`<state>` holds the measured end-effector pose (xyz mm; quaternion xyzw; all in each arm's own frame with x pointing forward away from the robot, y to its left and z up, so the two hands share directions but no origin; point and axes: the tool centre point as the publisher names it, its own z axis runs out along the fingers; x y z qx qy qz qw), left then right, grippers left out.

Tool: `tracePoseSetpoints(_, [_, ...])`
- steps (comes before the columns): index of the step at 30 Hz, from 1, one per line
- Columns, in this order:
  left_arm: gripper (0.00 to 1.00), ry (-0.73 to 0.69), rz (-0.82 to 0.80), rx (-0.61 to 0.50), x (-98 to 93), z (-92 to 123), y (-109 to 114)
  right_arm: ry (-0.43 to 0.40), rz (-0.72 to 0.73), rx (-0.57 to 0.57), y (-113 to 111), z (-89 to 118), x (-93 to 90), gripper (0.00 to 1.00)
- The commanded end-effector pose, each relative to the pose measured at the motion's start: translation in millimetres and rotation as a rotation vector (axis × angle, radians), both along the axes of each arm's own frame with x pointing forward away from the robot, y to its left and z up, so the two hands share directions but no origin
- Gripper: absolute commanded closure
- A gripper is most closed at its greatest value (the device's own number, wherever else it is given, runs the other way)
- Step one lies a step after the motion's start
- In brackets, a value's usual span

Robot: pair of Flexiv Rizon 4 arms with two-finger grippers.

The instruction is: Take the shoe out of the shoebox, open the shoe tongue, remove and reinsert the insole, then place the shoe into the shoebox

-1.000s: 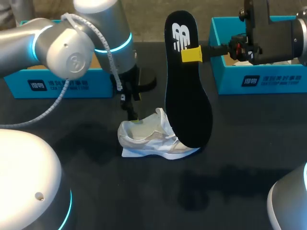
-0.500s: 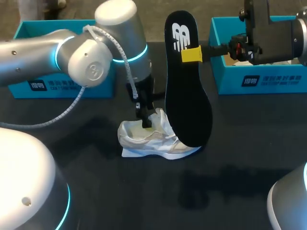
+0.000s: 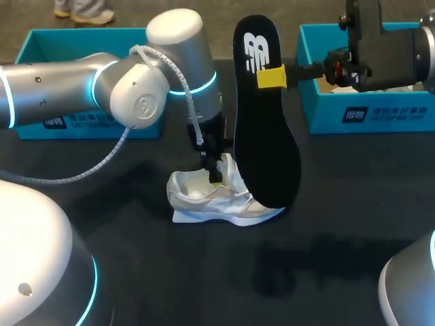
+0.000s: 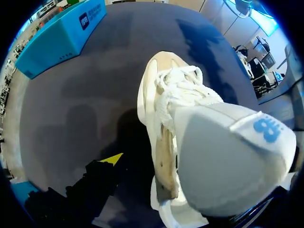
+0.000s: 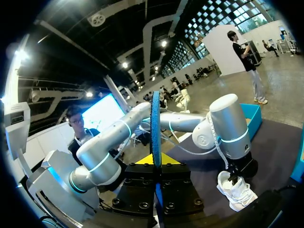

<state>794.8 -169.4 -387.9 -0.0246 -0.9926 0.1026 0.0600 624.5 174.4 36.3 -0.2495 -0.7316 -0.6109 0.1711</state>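
A white shoe (image 3: 217, 198) stands upright on the dark table, also seen ahead of the right gripper (image 5: 236, 191). My left gripper (image 3: 216, 174) reaches down into its opening by the tongue. In the left wrist view the grey tongue (image 4: 228, 161) looms close, hiding one finger. The other fingertip (image 4: 113, 158) stands clear of the shoe's side (image 4: 149, 109), so the gripper is open. My right gripper (image 3: 273, 76) is shut on the black insole (image 3: 265, 129), held upright with its toe end in front of the shoe's toe in the head view. The insole shows edge-on (image 5: 155, 128) between that gripper's (image 5: 156, 164) fingers.
A teal shoebox (image 3: 41, 42) stands at the back left behind my left arm. A second teal box (image 3: 367, 112) stands at the back right under my right arm. The left box also shows in the left wrist view (image 4: 57, 38).
My left arm has swung to the right, carrying its gripper from the shoe's heel end to the tongue. The right arm and the insole have not moved.
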Motion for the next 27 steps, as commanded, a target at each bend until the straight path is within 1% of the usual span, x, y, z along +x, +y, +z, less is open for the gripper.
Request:
tracePoseSetpoints(1, [0.35,0.014,-0.009,0.005,-1.0,-9,-3,0.002,0.0,-0.002,4,0,1.9,1.0])
tracePoseSetpoints(3, [0.38,0.021,-0.009,0.002,-2.7,-10,-2,0.002,0.0,-0.002,4,0,1.9,1.0])
tracePoseSetpoints(4, [0.42,0.023,-0.009,0.003,-3.2,-11,-2,0.002,0.0,-0.002,4,0,1.9,1.0])
tracePoseSetpoints(5, [0.5,0.026,-0.009,0.002,-3.7,-12,-2,0.002,0.0,-0.002,4,0,1.9,1.0])
tracePoseSetpoints(6, [0.53,0.028,-0.009,0.002,-4.4,-13,-1,0.002,0.0,-0.002,4,0,1.9,1.0])
tracePoseSetpoints(9, [0.67,0.038,-0.01,0.005,-5.7,-16,0,0.002,0.0,-0.002,4,0,1.9,1.0])
tracePoseSetpoints(10, [0.76,0.04,-0.01,0.005,-5.8,-16,0,0.002,0.0,-0.002,4,0,1.9,1.0])
tracePoseSetpoints(11, [0.95,0.043,-0.011,0.003,-5.9,-16,0,0.002,0.0,-0.002,4,0,1.9,1.0])
tracePoseSetpoints(12, [1.0,0.045,-0.011,-0.001,-6.2,-15,0,0.002,0.0,-0.002,4,0,1.9,1.0])
tracePoseSetpoints(16, [1.0,0.053,-0.044,-0.015,-3.9,-5,3,0.002,0.0,-0.002,4,0,1.9,1.0])
tracePoseSetpoints(18, [1.0,0.068,-0.086,-0.034,0.0,4,6,0.002,0.0,-0.002,4,0,1.9,1.0])
tracePoseSetpoints(20, [1.0,0.092,-0.14,-0.028,4.0,12,8,0.002,0.0,-0.002,4,0,1.9,1.0])
tracePoseSetpoints(25, [1.0,0.172,-0.323,-0.01,12.1,31,13,0.002,0.0,-0.002,4,0,1.9,1.0])
tracePoseSetpoints(27, [1.0,0.223,-0.419,0.01,16.0,35,14,0.002,0.0,-0.002,4,0,1.9,1.0])
